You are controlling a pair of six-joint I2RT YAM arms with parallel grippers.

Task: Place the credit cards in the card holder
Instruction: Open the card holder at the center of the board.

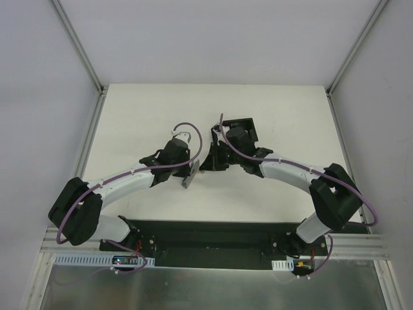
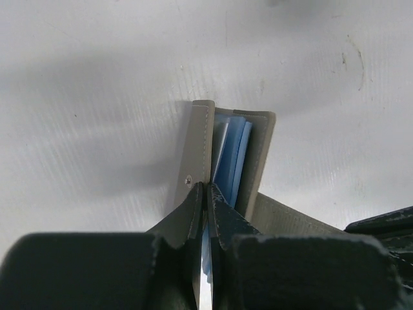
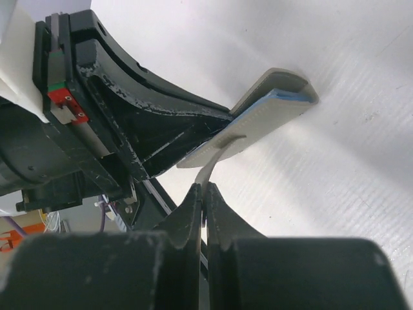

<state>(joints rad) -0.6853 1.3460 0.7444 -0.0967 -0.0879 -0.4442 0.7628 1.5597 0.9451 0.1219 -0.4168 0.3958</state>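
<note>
The grey card holder (image 1: 189, 174) is held off the table between my two grippers, standing on edge. In the left wrist view it (image 2: 258, 139) is partly open, with pale blue layers (image 2: 233, 152) inside. I cannot tell whether these are cards or lining. My left gripper (image 2: 206, 191) is shut on one grey flap. My right gripper (image 3: 205, 187) is shut on the wallet's thin closing tab (image 3: 219, 154), below the folded wallet (image 3: 277, 97). No loose credit card shows in any view.
A black plastic tray (image 1: 245, 125) lies just behind the right gripper (image 1: 211, 163). The left gripper (image 1: 184, 161) is beside it at mid-table. The left gripper's black fingers (image 3: 161, 123) fill the right wrist view's left side. Metal rails edge the white table (image 1: 290, 110).
</note>
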